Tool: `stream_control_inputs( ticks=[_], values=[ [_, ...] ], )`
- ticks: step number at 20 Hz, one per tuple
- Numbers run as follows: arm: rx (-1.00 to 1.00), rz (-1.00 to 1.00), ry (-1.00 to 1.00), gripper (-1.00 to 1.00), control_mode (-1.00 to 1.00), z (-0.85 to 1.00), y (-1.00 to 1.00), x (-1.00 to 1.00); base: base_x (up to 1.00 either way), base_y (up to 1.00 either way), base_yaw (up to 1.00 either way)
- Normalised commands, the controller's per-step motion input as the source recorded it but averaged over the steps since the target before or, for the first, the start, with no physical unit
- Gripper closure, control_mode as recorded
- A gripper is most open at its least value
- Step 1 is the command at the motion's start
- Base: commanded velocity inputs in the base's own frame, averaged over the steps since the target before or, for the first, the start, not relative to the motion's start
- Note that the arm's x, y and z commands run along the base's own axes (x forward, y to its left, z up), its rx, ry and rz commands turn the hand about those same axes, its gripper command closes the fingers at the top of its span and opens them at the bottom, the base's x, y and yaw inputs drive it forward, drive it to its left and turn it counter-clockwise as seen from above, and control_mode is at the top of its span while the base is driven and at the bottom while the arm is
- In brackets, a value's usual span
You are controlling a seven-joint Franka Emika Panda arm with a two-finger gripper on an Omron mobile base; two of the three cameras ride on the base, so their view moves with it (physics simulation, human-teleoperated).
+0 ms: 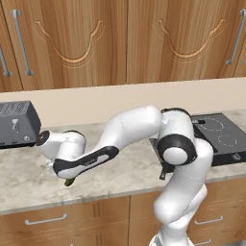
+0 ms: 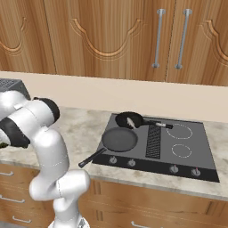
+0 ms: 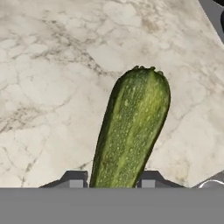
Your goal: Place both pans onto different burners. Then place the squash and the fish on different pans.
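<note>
Light bright and even everywhere, soft, no strong lamp spot. Counter [image 1: 29, 178] pale, easy to see. No clear shadow under arm [image 1: 129, 129] on counter. Cupboard doors [image 2: 111, 35] warm brown, no glare. Shiny white patches on arm's round parts. Stove top [image 2: 187, 151] dark and flat, white rings sharp. Squash [image 3: 131, 131] up close looks clear, speckles show, one long side darker. Edges of things a bit jagged and blocky. No blur. No bending at picture edges.
</note>
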Motion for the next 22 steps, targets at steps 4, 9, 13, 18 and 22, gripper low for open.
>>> stream_control_inputs(
  ticks=[4,9,13,18,22],
  values=[
    [0.00,0.27,-0.10,1.00,-1.00,0.44,-0.58,-0.37,0.00,0.00,0.00],
    [0.00,0.32,-0.09,1.00,-1.00,0.36,-0.63,-0.39,0.00,0.00,0.00],
    [0.00,0.27,-0.08,1.00,-1.00,0.43,-0.62,-0.39,0.00,0.00,0.00],
    [0.03,0.17,-0.02,1.00,-1.00,0.24,-0.60,-0.33,0.00,0.00,0.00],
    [0.07,0.04,0.00,1.00,-1.00,0.12,-0.53,-0.26,0.00,0.00,0.00]
  ],
)
